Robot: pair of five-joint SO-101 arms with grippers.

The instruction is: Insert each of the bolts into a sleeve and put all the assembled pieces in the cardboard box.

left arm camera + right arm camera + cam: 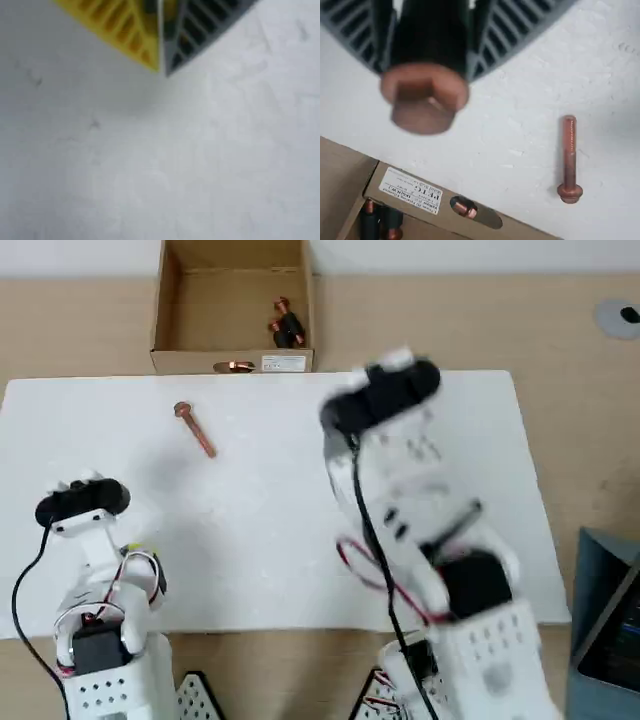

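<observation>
My right gripper is shut on a black sleeve with a copper bolt in it. The bolt's head sticks out below the fingers. In the high view this gripper hangs over the white mat, near the front right corner of the cardboard box. A loose copper bolt lies on the mat to the left of it. Assembled pieces lie inside the box. My left gripper is shut on nothing, low over the mat's left side.
Another copper bolt head shows in the slot of the box's front wall. A dark grey bin stands at the right edge. A round grey grommet sits in the wooden table at the far right.
</observation>
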